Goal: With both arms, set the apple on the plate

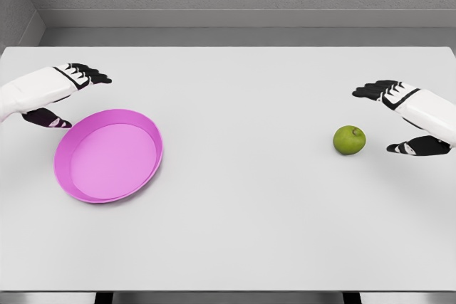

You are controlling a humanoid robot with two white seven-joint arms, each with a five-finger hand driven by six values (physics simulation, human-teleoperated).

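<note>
A green apple [350, 139] rests on the white table at the right. A pink plate [108, 155] lies at the left. My right hand [390, 120] hovers just right of the apple, fingers spread and thumb low, a small gap from the fruit, holding nothing. My left hand [77, 97] sits at the plate's upper left rim, fingers extended above and thumb below, also empty.
The white table [242, 233] spans the whole view, with its front edge near the bottom of the picture. A grey wall stands behind the far edge.
</note>
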